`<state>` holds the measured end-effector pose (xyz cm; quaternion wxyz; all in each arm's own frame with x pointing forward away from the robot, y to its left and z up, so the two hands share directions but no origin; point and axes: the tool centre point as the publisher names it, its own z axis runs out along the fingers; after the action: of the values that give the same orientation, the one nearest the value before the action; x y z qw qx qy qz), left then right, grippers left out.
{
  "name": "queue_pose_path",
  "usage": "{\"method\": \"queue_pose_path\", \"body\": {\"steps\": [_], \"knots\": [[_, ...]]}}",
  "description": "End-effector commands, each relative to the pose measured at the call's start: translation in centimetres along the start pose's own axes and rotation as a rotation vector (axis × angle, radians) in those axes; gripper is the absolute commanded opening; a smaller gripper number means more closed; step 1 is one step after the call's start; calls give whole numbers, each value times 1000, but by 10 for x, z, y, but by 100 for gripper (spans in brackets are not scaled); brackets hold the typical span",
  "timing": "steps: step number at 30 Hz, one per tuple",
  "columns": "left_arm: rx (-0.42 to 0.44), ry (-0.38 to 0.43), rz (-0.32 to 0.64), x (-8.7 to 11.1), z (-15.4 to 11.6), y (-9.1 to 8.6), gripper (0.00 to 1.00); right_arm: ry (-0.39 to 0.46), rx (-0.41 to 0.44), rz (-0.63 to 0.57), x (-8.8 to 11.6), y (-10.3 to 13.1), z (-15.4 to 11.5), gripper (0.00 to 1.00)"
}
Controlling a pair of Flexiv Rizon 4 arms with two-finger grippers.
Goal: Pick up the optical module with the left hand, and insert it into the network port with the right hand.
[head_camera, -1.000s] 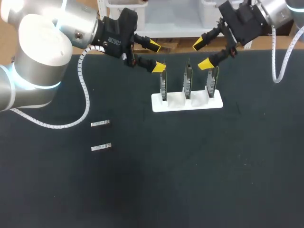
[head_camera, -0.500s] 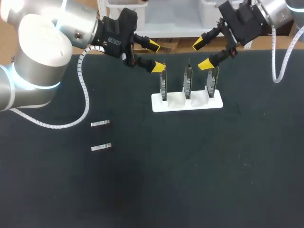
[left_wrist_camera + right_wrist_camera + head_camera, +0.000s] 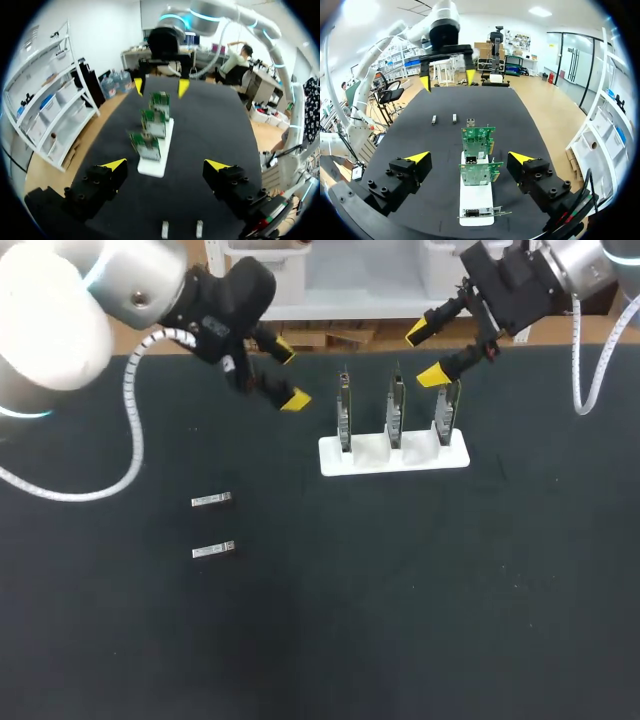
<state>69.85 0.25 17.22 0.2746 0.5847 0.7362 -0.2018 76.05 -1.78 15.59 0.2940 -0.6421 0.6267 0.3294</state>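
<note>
Since a second ago the left gripper (image 3: 287,374) has swung off the leftmost of the three circuit boards (image 3: 344,420) standing in the white holder (image 3: 350,458). It now hangs just past the holder's left end, fingers spread wide with nothing between them. The right gripper (image 3: 425,354) has not shifted. It hovers over the holder's right end, equally wide and empty.

Two optical modules (image 3: 211,500) lie flat on the black table (image 3: 450,590), untouched. They sit well out past the holder's left end, off the long side that faces away from both grippers, one beyond the other. Each has its long axis running parallel to the holder's length. The left gripper is far the nearer, so the pick turns on carrying it farther from the holder and down, with the fingers set across a module's narrow width.

The network ports are hard to make out — seen from above, the boards stand edge-on. The small metal cages on the boards in the right wrist view are probably the ports.
</note>
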Motion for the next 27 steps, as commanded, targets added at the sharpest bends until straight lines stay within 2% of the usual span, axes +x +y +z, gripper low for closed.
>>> {"method": "queue_pose_path", "body": {"steps": [1, 10, 19, 22, 27], "knots": [[-20, 195, -4, 16, -19, -18, 100, -2, 3, -1, 0, 1, 0, 100], [47, 357, -18, 57, -20, -27, 100, -2, 3, -1, 0, 1, 0, 100], [116, 470, -55, 95, -14, -39, 100, -2, 3, -1, 0, 1, 0, 100], [111, 458, -85, 108, -16, -43, 100, -2, 3, -1, 0, 1, 0, 100], [92, 426, -111, 111, -16, -43, 100, -2, 3, -1, 0, 1, 0, 100]]}}
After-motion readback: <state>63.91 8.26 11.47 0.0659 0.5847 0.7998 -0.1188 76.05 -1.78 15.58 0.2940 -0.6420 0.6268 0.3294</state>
